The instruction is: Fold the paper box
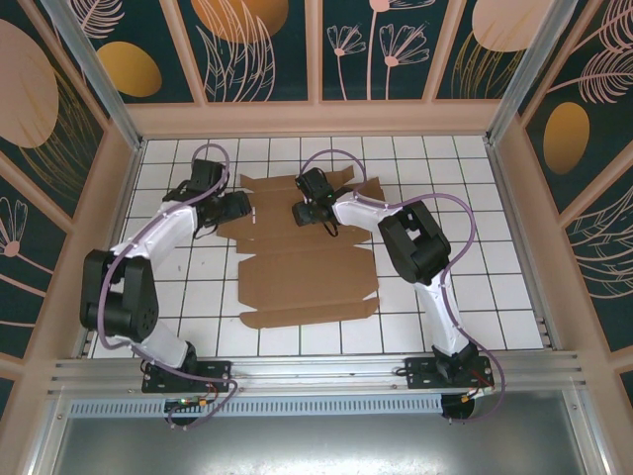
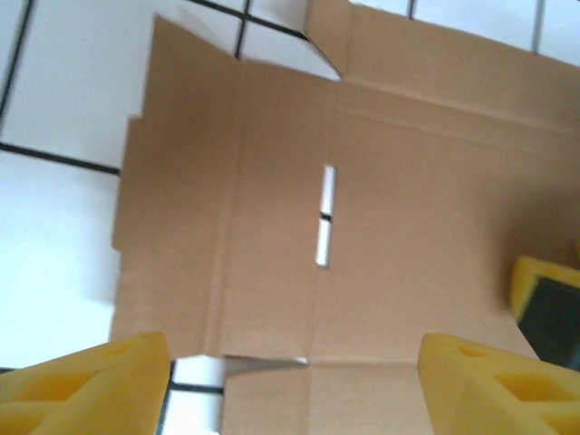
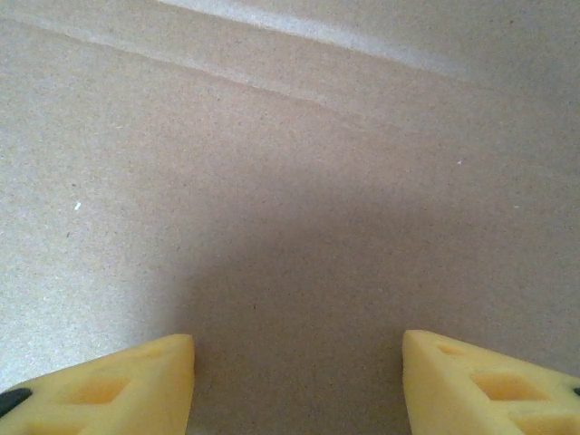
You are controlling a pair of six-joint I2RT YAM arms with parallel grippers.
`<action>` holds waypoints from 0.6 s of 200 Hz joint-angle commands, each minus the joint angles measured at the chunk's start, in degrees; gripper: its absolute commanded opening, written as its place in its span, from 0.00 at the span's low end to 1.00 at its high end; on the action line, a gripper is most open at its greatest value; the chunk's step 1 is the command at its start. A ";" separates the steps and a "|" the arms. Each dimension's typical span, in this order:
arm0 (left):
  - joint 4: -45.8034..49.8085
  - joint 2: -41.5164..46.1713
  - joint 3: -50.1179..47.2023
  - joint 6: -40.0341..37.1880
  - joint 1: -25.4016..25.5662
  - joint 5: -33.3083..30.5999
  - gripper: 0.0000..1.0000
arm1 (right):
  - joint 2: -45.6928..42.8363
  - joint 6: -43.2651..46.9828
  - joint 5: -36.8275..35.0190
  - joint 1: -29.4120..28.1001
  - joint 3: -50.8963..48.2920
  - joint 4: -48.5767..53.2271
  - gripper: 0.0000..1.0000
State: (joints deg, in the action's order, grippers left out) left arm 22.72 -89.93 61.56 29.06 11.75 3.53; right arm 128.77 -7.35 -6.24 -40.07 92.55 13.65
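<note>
Paper box (image 1: 307, 277): plain brown cardboard with no print. It is a flat die-cut sheet, not yet folded up. It lies on the white tiled tabletop (image 1: 475, 297), about midway between the left and right edges. It runs from close to the near edge of the tabletop toward the far edge. The outline is stepped: flaps and notches at the far end, small tabs along the near end.

In the left wrist view the sheet (image 2: 408, 181) shows several straight creases. It also has a narrow slot (image 2: 324, 217) through which the white tabletop shows. In the right wrist view the cardboard (image 3: 290, 181) is very close, with a pale crease across the upper part and a shadow between the fingers.

Left gripper (image 1: 240, 208): over the far left part of the sheet, by its left edge. In its wrist view (image 2: 294, 381) the jaws stand wide apart with yellow fingers (image 2: 100, 381) at either side. Nothing is between them but the flat sheet below, and nothing is held.

Right gripper (image 1: 309, 210): over the far part of the sheet, near its middle. In its wrist view (image 3: 299, 362) the jaws are parted and grip nothing. The fingertips (image 3: 136, 381) are low over the cardboard, possibly pressing on it. Contact cannot be confirmed from this angle.
</note>
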 commanded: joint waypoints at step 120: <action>-11.38 -7.24 -11.55 3.59 0.25 13.57 0.80 | 3.69 -0.59 4.04 -0.96 -2.91 7.73 0.60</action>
State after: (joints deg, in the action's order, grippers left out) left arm 16.99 -93.49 48.56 32.86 11.88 12.23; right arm 128.75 -7.35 -6.22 -40.07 92.49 13.50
